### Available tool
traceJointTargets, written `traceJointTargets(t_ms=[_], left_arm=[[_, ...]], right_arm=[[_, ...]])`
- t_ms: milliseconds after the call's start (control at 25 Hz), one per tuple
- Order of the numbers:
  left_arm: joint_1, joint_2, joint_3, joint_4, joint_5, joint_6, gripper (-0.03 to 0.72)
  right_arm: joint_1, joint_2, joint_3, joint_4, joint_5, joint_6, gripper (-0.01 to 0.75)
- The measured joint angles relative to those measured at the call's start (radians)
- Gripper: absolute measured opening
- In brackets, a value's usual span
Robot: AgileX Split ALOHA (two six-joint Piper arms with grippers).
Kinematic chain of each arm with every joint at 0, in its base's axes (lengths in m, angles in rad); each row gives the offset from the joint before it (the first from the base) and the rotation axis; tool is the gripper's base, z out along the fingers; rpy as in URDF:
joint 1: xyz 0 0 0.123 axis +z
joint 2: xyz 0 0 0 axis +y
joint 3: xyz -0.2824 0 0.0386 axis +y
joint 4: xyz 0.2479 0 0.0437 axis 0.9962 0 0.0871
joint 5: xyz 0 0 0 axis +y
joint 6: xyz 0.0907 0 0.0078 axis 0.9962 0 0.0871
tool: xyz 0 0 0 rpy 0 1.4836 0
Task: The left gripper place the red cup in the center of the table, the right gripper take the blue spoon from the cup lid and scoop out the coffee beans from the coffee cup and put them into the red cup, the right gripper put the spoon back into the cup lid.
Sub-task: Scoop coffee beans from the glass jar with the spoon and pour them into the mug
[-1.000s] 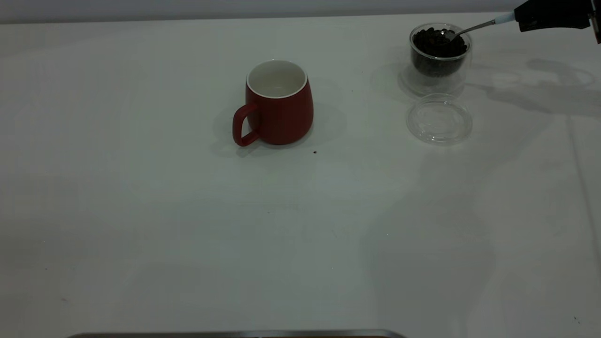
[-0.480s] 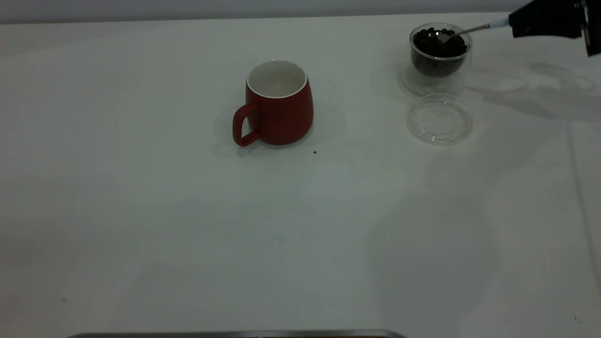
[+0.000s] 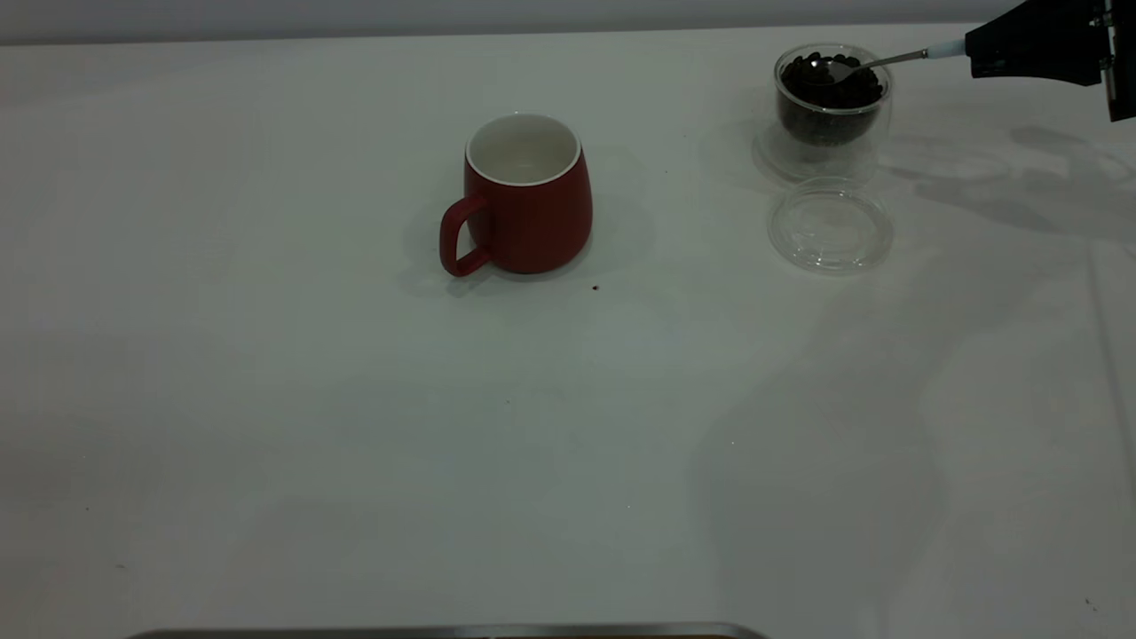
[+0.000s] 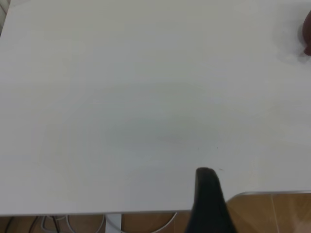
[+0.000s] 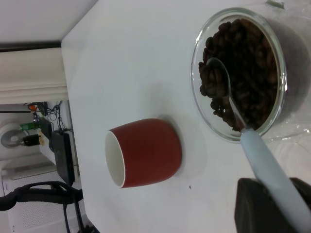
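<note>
The red cup point(image 3: 525, 195) stands upright near the middle of the table point(image 3: 355, 444), handle toward the front left, its white inside empty; it also shows in the right wrist view point(image 5: 146, 153). The coffee cup point(image 3: 830, 115) stands at the back right, full of coffee beans point(image 3: 809, 89). My right gripper point(image 3: 976, 49) is shut on the pale handle of the blue spoon point(image 3: 887, 59). The spoon's bowl point(image 5: 218, 77) lies on top of the beans point(image 5: 252, 58) inside the glass cup point(image 5: 204, 111). The cup lid point(image 3: 830, 224) lies empty just in front of the coffee cup. My left gripper point(image 4: 209, 194) hangs parked over the table's near edge.
A metal strip point(image 3: 444, 632) runs along the table's front edge. A slice of the red cup point(image 4: 307, 34) shows far off in the left wrist view. Wooden floor and cables lie beyond the table edge there.
My right gripper shifted slightly left and lower, and the spoon's bowl slid a little leftward across the top of the beans. The red cup and lid have not moved.
</note>
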Motion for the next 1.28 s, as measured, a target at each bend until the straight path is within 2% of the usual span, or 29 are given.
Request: traceJointTargets(t_ms=[680, 920, 1280], left_arm=[[0.000, 0.000, 0.000, 0.000, 0.001, 0.000, 0.587], [0.000, 0.000, 0.000, 0.000, 0.001, 0.000, 0.587], [0.000, 0.000, 0.000, 0.000, 0.001, 0.000, 0.587]], right_arm=[[0.012, -0.147, 0.029, -0.002, 0.001, 0.027, 0.114], [0.096, -0.159, 0.029, -0.001, 0.000, 0.049, 0.114], [0.274, -0.159, 0.029, 0.037, 0.001, 0.050, 0.114]])
